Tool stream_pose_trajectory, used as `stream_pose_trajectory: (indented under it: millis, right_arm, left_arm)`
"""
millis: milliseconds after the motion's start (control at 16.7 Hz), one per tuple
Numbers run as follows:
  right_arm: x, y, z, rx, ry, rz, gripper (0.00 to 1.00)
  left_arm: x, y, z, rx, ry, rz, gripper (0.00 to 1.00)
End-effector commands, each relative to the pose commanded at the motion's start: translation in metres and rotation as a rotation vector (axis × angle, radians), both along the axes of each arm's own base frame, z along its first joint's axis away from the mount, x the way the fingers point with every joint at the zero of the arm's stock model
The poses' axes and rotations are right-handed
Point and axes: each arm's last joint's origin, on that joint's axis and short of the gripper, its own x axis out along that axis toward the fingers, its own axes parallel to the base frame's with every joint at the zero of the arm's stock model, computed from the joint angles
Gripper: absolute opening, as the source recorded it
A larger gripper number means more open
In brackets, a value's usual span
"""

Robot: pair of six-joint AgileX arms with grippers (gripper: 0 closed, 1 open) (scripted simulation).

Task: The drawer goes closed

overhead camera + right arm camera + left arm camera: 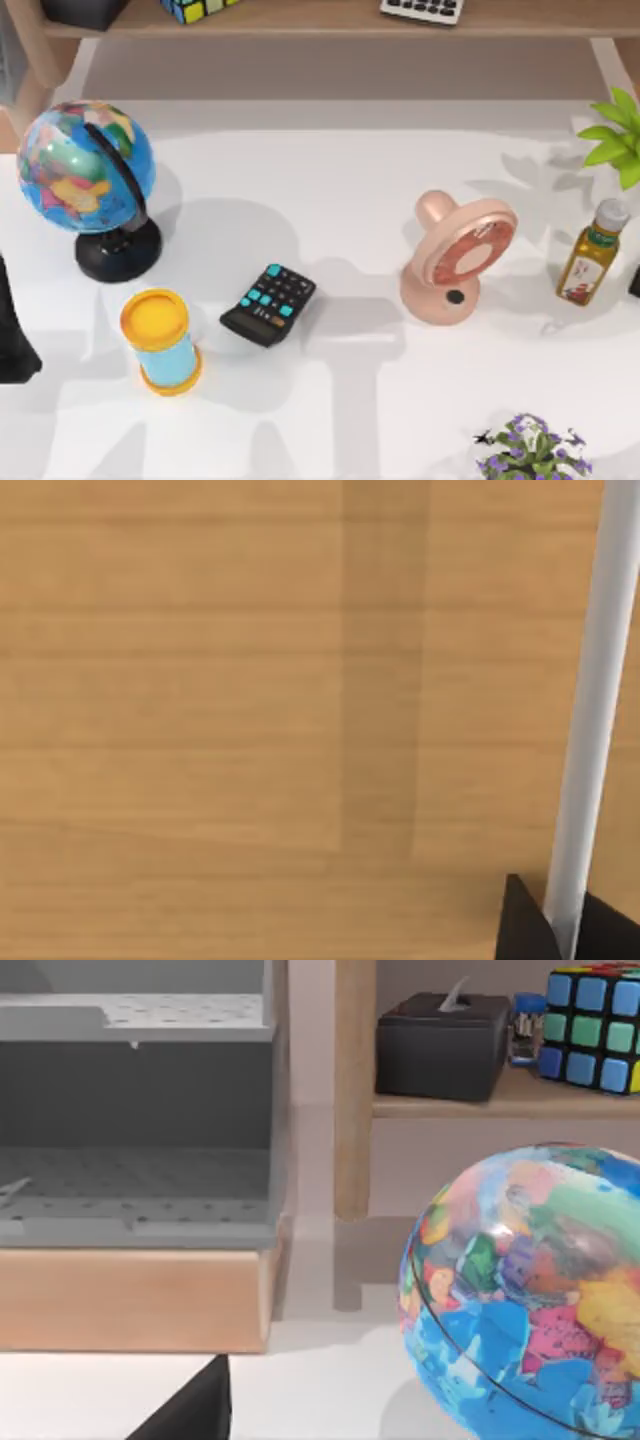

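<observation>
The white counter point(330, 400) is seen from above, carrying a globe point(85, 170) at its left, a pink fan point(458, 258) right of the middle, a yellow-capped cylinder point(160, 340) and a black calculator point(268, 304) just beside it. In the left wrist view a grey rack is seen left of the globe, its shelves open above a wooden base. The left hand point(190, 1410) is glimpsed as a dark tip and the right hand point(545, 925) as dark tips either side of a white bar point(590, 730) before a wooden panel point(250, 720); whether either is apart or together cannot be told.
</observation>
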Motion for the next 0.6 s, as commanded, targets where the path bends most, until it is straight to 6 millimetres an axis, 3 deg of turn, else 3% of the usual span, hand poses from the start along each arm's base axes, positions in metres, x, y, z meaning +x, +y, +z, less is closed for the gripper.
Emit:
stream_pose_trajectory:
  millis: [240,600]
  right_arm:
    - [0.032,0.001,0.001,0.001,-0.001,-0.001,0.0]
    - [0.037,0.0,-0.002,0.007,0.01,-0.002,0.0]
  left_arm:
    - [0.0,0.0,0.0,0.0,0.0,0.0,1.0]
    - [0.0,0.0,0.0,0.0,0.0,0.0,1.0]
